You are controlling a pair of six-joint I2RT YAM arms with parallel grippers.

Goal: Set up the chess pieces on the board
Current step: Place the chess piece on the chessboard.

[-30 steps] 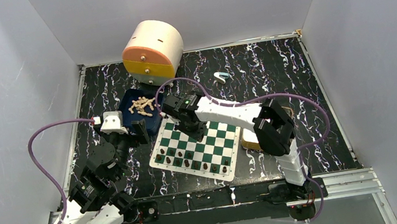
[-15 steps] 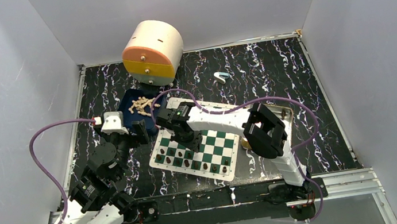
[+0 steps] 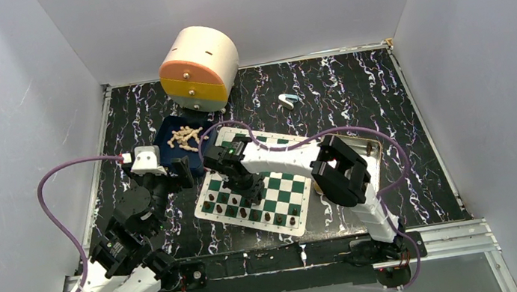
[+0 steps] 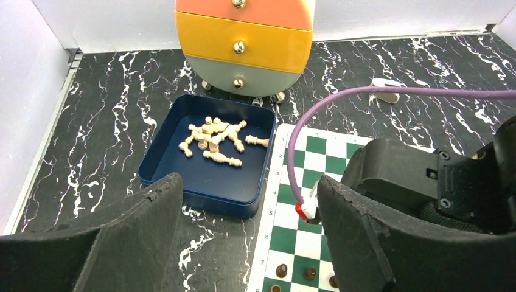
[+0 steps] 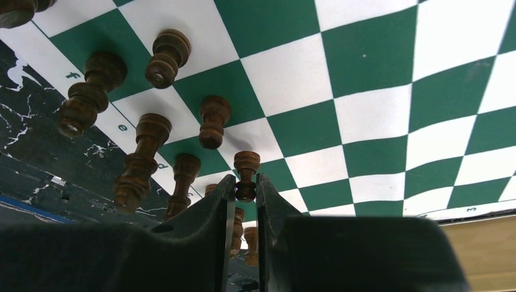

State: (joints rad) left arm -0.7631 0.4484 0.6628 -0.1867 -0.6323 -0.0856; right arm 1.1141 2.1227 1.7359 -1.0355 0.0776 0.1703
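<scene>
right gripper (image 5: 246, 190): the two fingers (image 5: 210, 216) are pressed together on a dark piece (image 5: 246, 163), a small turned pawn-like figure. it is gripped by its head, and its foot shows clear of the fingertips. whether its foot touches the board (image 5: 377, 61) cannot be told. in the top view this gripper (image 3: 247, 187) sits over the left-centre squares of the board (image 3: 287, 184), at the end of the right arm stretched across it.

other dark pieces (image 5: 167, 55): upright, standing in rows along the lettered edge of the board, near the held one but apart from it. in the top view they fill the rows nearest the arm bases (image 3: 280, 219).

pale pieces (image 4: 216, 141): lying on their sides in a loose heap inside a blue tray (image 4: 182, 188). the tray rests on the black marbled table (image 3: 354, 95), just beside the far-left corner of the board (image 4: 316, 146).

left gripper (image 4: 243, 243): fingers (image 4: 140, 243) spread wide apart, nothing between them. it hangs above the table at the left edge of the board, near the tray (image 3: 182, 173).

board position: flat on the table, turned slightly askew to the table edges.

other items: a rounded drawer unit (image 4: 243, 42) with orange, yellow and grey-green fronts stands just behind the tray. a purple cable (image 4: 365, 92) arcs over the far part of the board. a small white clip (image 3: 287, 100) lies well apart from the board, toward the far side of the table.
</scene>
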